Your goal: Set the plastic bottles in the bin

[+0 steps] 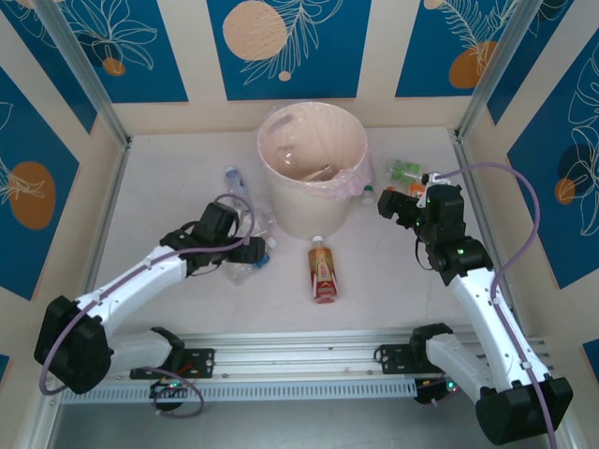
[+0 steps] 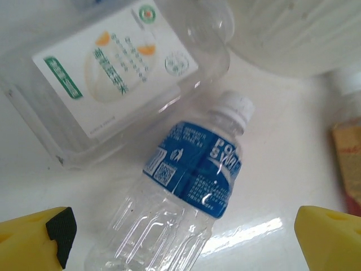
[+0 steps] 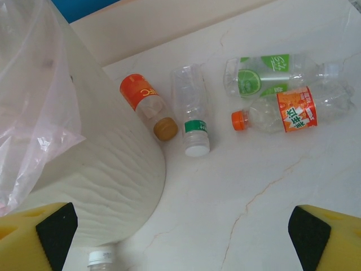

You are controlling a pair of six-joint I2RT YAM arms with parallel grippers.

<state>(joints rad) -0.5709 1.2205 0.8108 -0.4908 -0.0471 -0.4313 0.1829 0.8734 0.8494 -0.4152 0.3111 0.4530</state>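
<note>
left gripper [image 2: 183, 237]: jaws wide apart, empty
blue-label bottle [image 2: 194, 169]: lying just ahead of left gripper, left of bin [image 1: 299, 210]
right gripper [image 3: 181, 228]: spread wide, empty, right of bin
orange-cap bottle [image 3: 282, 111]: far right, among other bottles
red-label bottle [image 1: 324, 271]: near side of bin

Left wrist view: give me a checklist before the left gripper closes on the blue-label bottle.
1. Left gripper open: ok, fingers spread wide.
2. Blue-label bottle between the fingers: ok, it lies on the table with its white cap pointing away.
3. Clearance from the square white-label bottle: cannot tell; it lies very close to the cap end, and contact is unclear.
4. Bin open with room: ok, the top view shows space left inside.
5. Right gripper out of the left arm's way: ok, it sits on the bin's other side.
</note>
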